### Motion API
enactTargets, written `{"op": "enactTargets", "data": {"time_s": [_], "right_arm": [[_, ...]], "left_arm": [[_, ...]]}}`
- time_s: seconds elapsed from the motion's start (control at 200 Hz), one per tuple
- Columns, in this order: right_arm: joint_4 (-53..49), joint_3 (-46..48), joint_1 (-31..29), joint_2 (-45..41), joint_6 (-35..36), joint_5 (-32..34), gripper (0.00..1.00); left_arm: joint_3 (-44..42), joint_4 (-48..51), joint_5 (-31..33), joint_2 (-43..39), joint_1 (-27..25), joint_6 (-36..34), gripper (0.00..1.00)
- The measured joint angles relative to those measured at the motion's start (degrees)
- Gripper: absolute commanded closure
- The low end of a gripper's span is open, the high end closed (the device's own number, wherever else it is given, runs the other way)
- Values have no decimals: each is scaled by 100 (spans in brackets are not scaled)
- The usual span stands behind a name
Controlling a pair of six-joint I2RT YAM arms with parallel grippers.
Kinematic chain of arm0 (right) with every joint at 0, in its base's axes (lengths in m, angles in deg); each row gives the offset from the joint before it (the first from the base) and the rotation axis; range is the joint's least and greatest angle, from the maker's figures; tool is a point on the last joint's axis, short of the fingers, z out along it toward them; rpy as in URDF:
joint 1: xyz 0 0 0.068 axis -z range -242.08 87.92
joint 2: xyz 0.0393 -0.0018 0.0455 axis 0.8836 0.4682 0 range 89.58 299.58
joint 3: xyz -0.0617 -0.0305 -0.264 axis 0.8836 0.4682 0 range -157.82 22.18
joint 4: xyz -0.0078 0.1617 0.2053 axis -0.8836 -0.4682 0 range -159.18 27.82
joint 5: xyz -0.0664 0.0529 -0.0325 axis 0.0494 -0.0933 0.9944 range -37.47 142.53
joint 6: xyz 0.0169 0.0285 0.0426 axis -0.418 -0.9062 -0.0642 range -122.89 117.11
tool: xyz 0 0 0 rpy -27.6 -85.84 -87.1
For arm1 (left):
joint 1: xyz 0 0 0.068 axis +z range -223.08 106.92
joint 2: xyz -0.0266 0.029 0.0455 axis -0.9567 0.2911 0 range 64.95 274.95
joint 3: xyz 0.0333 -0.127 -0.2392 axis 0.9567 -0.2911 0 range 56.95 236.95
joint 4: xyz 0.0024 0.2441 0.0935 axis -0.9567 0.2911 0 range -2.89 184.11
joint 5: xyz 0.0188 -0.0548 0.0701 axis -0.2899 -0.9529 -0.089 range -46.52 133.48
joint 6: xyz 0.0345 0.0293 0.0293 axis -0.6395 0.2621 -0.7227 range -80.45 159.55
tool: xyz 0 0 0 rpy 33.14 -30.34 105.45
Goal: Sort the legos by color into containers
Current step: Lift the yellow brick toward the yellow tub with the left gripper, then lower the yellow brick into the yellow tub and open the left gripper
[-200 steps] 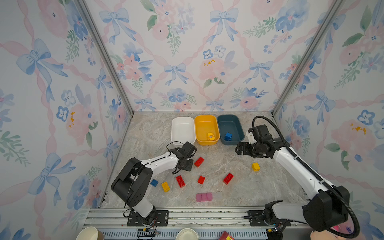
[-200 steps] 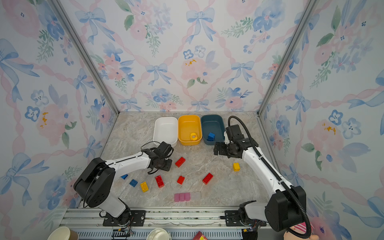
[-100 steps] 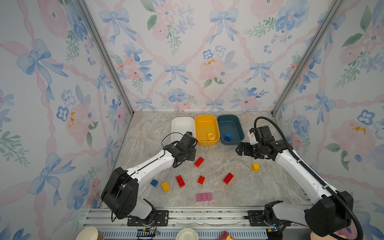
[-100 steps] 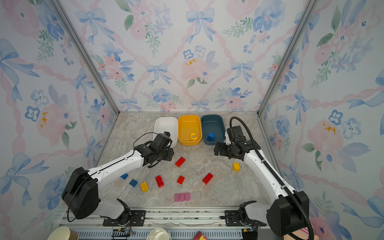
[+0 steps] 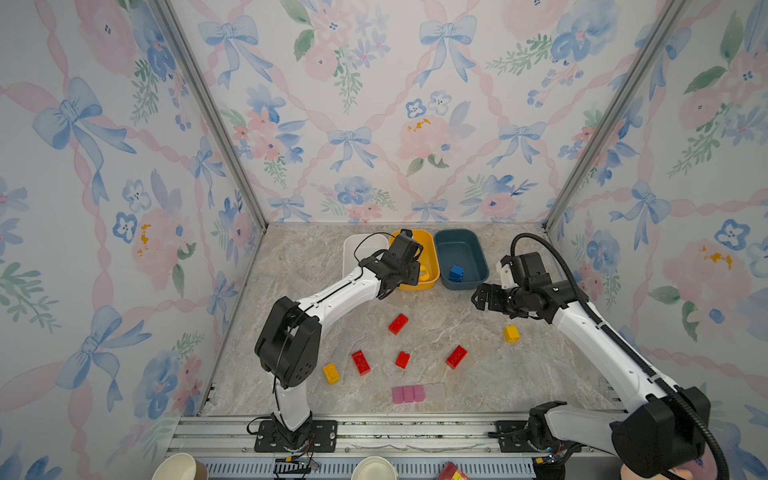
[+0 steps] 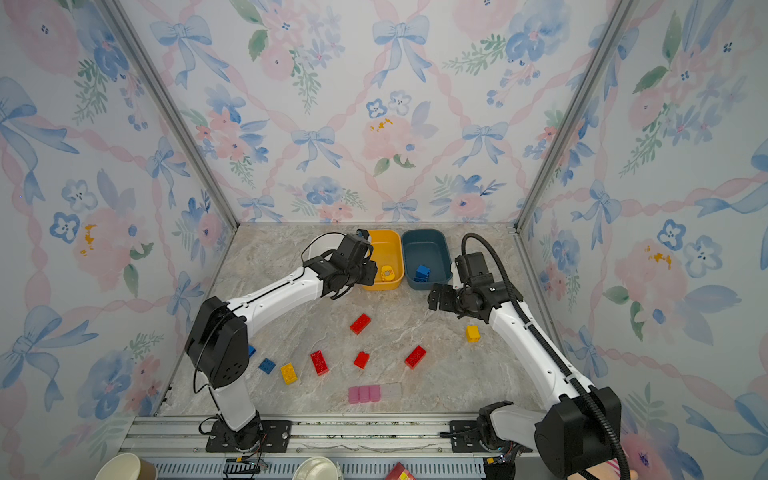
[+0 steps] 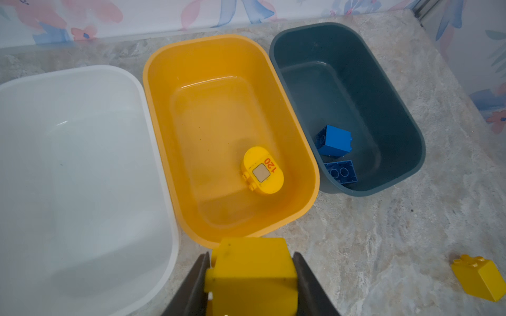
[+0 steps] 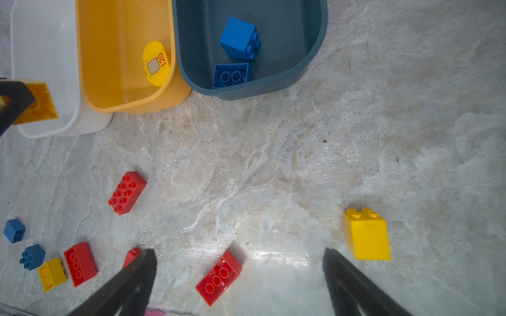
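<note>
Lifted away from the loose bricks since a second ago, the left claw (image 7: 250, 260) is now seen at the row of tubs, clamped on a yellow brick (image 7: 252, 279). The brick is held in the air by the near ends of the white tub (image 7: 82, 164) and the yellow tub (image 7: 219, 123); which of the two it hangs over cannot be told. A rounded yellow piece (image 7: 262, 170), printed with a grey square and red figures, is seen lying in the yellow tub near its front wall. Two blue bricks (image 7: 334, 144) are seen at the near end of the teal tub (image 7: 342, 68), one on its side and one with its hollow underside up. The three tubs are set close side by side near the back wall. The right claw (image 8: 238, 254) is held above the table (image 8: 273, 164), its jaws spread wide with nothing between them. Four red bricks (image 6: 360, 323), two loose yellow bricks (image 6: 473, 333) and two loose blue bricks (image 6: 267, 365) are scattered on the table, with a pink strip (image 6: 363, 394) near the front edge.
</note>
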Motion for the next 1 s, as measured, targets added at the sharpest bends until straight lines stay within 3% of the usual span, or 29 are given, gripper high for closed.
{"op": "enactTargets", "data": {"time_s": [0.175,0.38,0.65,1.0], "right_arm": [[-4,15,0,-109,-13,2,3],[-11,52,13,-297,-11,7,3],[-4,302,162,-328,-11,4,3],[28,428,275,-326,-20,-4,3]], "left_arm": [[841,-90,0,977,28,-127,60],[968,-116,2,1554,177,-129,59],[1001,-90,44,1711,210,-101,34],[1010,-94,111,1692,173,-79,27]]}}
